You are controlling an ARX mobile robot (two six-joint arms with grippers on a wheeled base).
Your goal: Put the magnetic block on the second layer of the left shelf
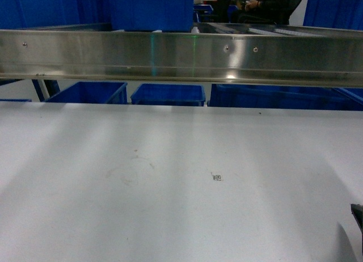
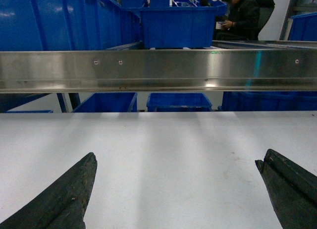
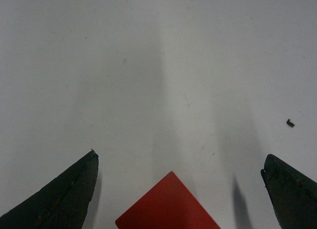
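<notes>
The red block (image 3: 168, 204) lies flat on the white table (image 1: 170, 177), between the wide-spread jaws of the right gripper (image 3: 181, 162), which holds nothing and hangs just above it (only the block's near corner shows at the bottom of the right wrist view). The left gripper (image 2: 176, 162) is also spread wide and empty, facing the steel shelf rail (image 2: 158, 70) beyond the block's table. The pick-up looks not yet done; next, the right gripper would need to lower around the block and close.
</notes>
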